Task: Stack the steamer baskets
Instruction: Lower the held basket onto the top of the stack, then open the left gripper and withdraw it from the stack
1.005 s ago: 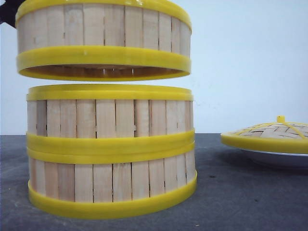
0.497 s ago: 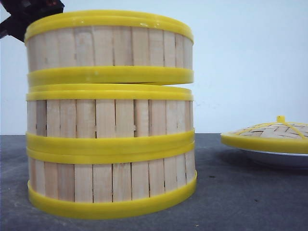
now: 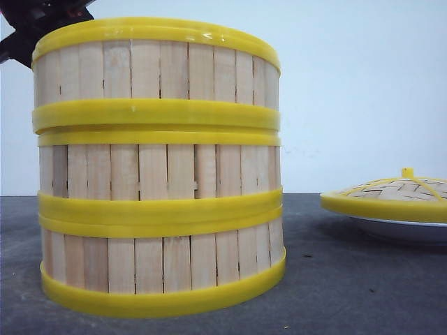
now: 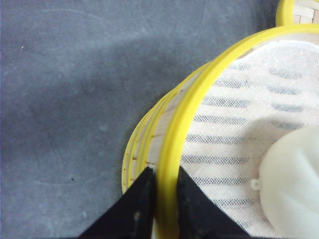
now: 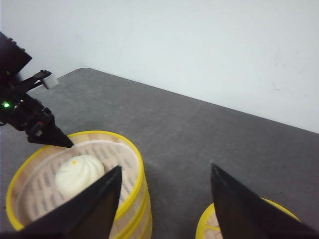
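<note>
No readable text, labels, brands, numbers or signs are found in any view. Nothing is printed on the slats or yellow rings of the steamer baskets (image 3: pixel 159 167), and none is seen on the lid (image 3: pixel 391 195) or the wall behind. A small green light is seen on the left arm (image 5: pixel 6 104) in the right wrist view, but no marking beside it can be read.

Domed lid (image 3: pixel 391 194) on white plate (image 3: pixel 401 230); grey table (image 3: pixel 335 293).
</note>
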